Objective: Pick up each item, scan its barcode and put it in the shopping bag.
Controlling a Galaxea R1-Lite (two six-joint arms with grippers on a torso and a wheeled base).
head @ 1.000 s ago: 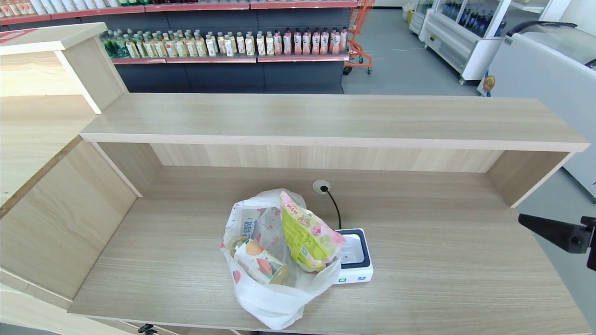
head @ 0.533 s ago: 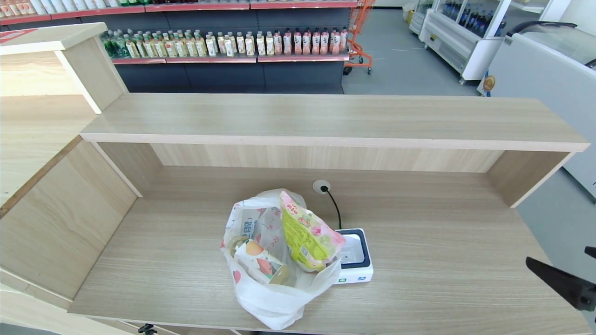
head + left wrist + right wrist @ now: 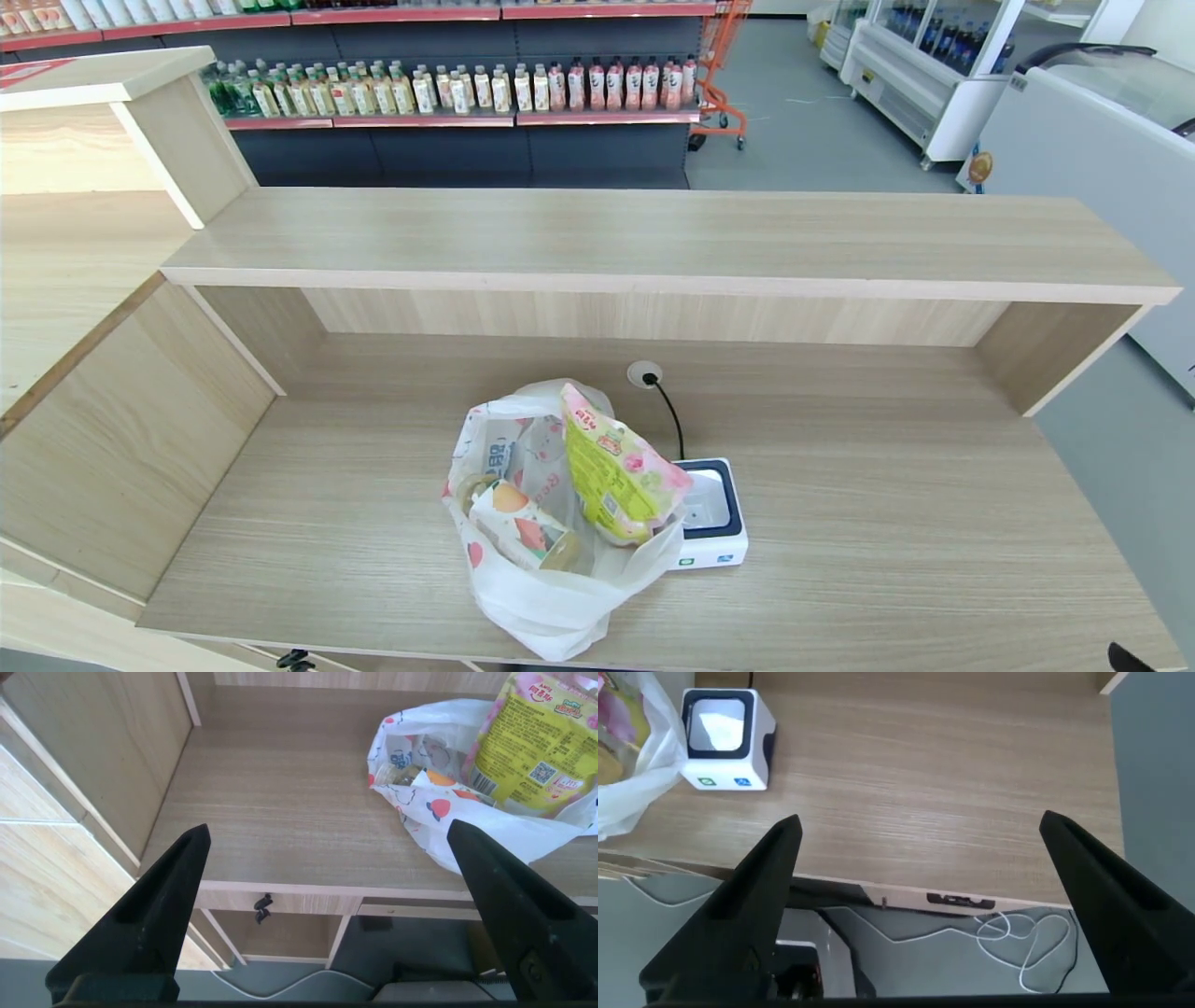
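Lower centre of head view: white plastic shopping bag (image 3: 551, 579) on pale wooden surface (image 3: 887, 523), yellow-green snack pouch (image 3: 611, 471) inside, white box scanner (image 3: 714, 523) just beside. Left gripper (image 3: 327, 833) and right gripper (image 3: 920, 821): fingers apart, holding nothing. Task looks done; best keep both arms off the bag.

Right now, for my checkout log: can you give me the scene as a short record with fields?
Shopping bag: white plastic, open, on the wooden counter
In bag: yellow-green snack pouch sticking out the top; peach-print packet beside it
Barcode scanner: white, window up, beside the bag on the robot's right; black cable at its back
Left gripper: open, empty, near the counter's front edge
Right gripper: open, empty, near the counter's front edge
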